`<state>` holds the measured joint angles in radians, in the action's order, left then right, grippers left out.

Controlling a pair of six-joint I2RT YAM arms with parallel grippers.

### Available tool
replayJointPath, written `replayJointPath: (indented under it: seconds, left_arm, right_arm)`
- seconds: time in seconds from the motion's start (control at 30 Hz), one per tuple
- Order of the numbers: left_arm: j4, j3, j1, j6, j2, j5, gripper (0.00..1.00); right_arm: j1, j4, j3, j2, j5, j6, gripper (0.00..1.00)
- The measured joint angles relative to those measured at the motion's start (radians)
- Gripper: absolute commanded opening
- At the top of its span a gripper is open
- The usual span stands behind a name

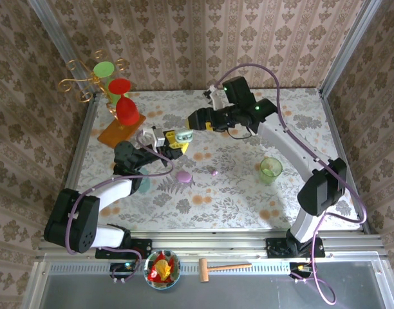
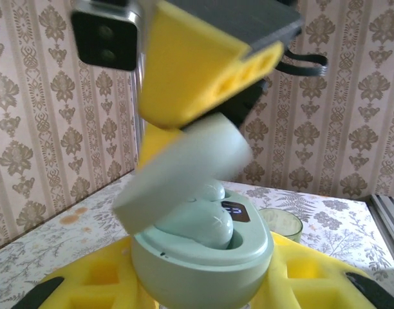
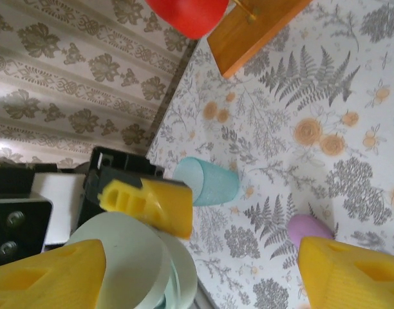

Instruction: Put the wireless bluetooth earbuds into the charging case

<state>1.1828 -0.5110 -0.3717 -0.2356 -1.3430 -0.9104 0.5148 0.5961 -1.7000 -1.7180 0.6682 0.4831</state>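
Mint case (image 2: 203,257) clenched in left jaws (lid (image 2: 184,170) up); right jaws released; lilac earbud (image 1: 214,172) lies apart.

The table (image 1: 235,206) lies open along the near edge and back right; a green cup (image 1: 270,169) stands at the right, a lilac case (image 1: 183,175) and an earbud (image 1: 214,172) near the middle. A cup stand (image 1: 116,96) blocks the back-left corner; a teal cup (image 3: 206,181) sits by the left arm (image 1: 110,190).
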Motion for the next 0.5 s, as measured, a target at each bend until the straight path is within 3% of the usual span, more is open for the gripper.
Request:
replayJointPath:
  seconds: [0.27,0.5]
  left_arm:
    - [0.001,0.000,0.000,-0.001,0.001,0.048,0.29]
    - [0.023,-0.003,-0.001,-0.008,0.001,0.087,0.29]
  right_arm:
    - [-0.015,-0.294,0.235,0.089,0.105,0.253,0.80]
    - [0.002,-0.644,0.402,0.088,0.203,0.553,0.69]
